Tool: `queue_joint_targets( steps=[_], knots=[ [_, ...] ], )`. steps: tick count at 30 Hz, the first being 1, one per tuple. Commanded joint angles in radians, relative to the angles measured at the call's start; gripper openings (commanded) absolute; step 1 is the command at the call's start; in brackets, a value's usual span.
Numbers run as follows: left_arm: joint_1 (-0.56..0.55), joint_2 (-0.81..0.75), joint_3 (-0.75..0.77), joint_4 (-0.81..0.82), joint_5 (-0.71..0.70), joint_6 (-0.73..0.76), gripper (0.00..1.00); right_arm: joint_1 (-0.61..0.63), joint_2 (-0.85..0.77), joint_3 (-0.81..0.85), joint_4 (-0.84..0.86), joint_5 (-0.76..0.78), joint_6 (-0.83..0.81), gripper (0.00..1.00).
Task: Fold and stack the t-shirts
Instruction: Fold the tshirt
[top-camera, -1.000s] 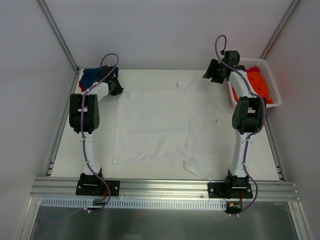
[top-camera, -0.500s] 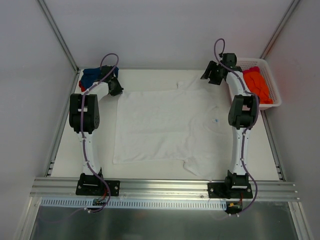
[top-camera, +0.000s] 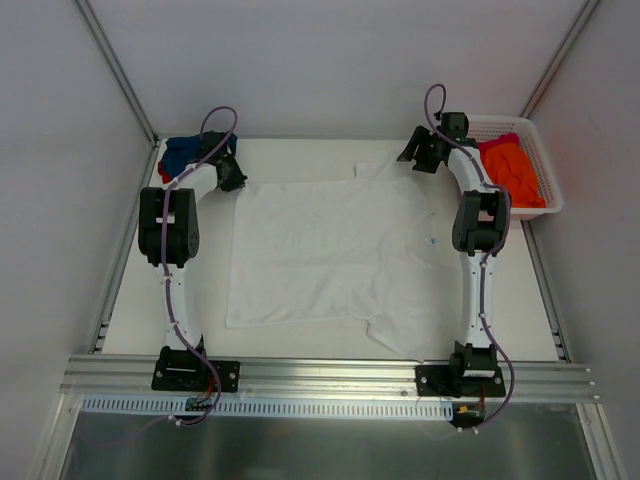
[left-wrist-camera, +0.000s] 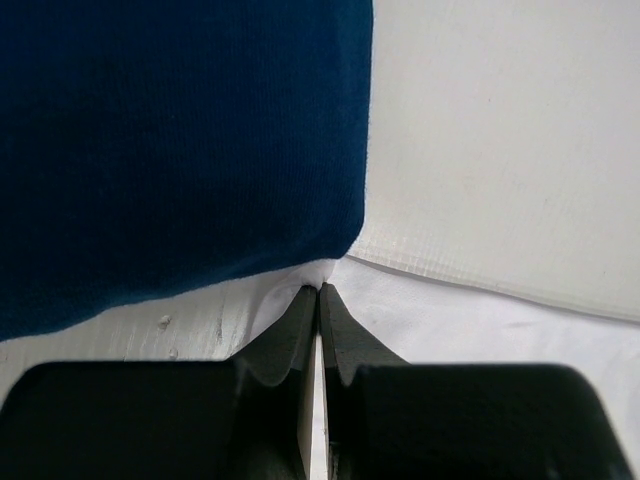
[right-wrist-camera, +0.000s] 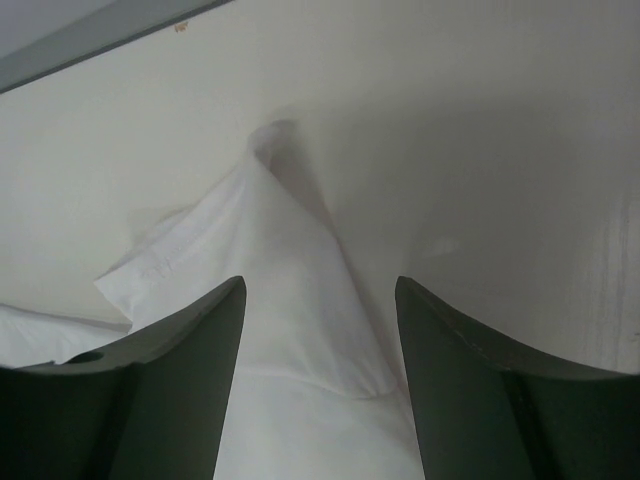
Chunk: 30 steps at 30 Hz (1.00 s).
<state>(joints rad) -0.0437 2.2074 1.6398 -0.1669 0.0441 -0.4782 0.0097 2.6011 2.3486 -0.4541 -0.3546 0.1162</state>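
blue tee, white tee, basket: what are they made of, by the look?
Blue t-shirt: knit cloth, probably cotton jersey; fine ribbing shows, matte. White t-shirt: similar soft matte cloth; it creases, and the right wrist view shows a stitched hem. Basket: likely white moulded plastic, with a rigid lattice wall; too small to be sure.

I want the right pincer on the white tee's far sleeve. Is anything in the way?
Nothing visible. The right pincer is open directly over the sleeve of the white t-shirt, with only bare table beyond it. The basket sits off to the right, outside that path.
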Motion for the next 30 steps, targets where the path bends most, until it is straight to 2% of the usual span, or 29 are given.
queue_joint_targets(
  steps=[1,7,16,21,30],
  knots=[
    [0.013,0.005,0.037,-0.009,0.011,0.009,0.00,-0.005,-0.001,-0.004,0.102,-0.038,0.026,0.65],
    [0.013,0.005,0.037,-0.009,0.013,0.010,0.00,-0.002,0.028,0.011,0.190,-0.050,0.054,0.66],
    [0.013,0.005,0.038,-0.008,0.013,0.009,0.00,-0.005,0.086,0.018,0.307,-0.133,0.204,0.64],
    [0.013,0.008,0.040,-0.008,0.014,0.010,0.00,-0.005,0.090,-0.023,0.383,-0.165,0.293,0.55],
    [0.013,0.008,0.041,-0.010,0.016,0.010,0.00,-0.005,0.090,-0.028,0.391,-0.178,0.304,0.36]
  ],
)
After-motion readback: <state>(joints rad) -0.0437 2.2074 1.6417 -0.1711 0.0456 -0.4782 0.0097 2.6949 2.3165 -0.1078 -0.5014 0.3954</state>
